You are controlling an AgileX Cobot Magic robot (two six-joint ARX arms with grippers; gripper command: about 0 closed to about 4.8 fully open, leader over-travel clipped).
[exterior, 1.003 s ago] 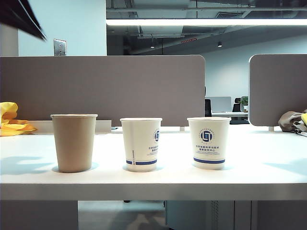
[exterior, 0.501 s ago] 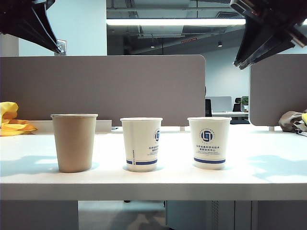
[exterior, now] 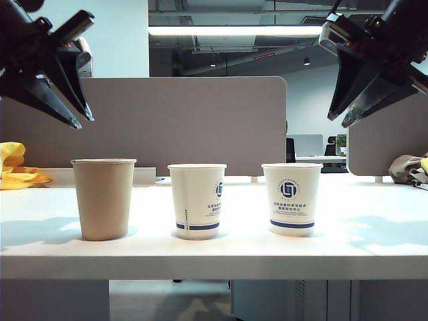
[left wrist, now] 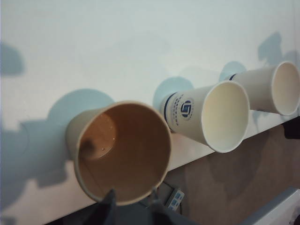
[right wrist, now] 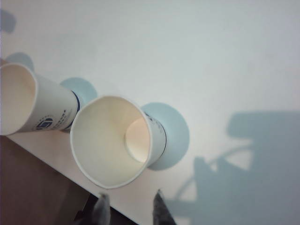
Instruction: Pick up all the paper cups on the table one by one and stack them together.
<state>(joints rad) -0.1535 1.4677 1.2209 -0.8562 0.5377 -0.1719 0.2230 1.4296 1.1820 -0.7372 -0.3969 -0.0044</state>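
White table (exterior: 374, 234) w/ thick pale front edge carries three paper cups, all upright in a row near the front edge, apart from each other. Brown kraft cup (exterior: 103, 198) at left of exterior view, white cup w/ blue logo & band (exterior: 196, 200) in the middle, second white cup (exterior: 291, 199) at right. At the far left edge, a yellow cloth (exterior: 15, 168); far right, a grey-brown bundle (exterior: 405, 168).

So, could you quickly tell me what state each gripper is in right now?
Left gripper: open, empty, above the brown cup.
Right gripper: open, empty, above the right-hand white cup.
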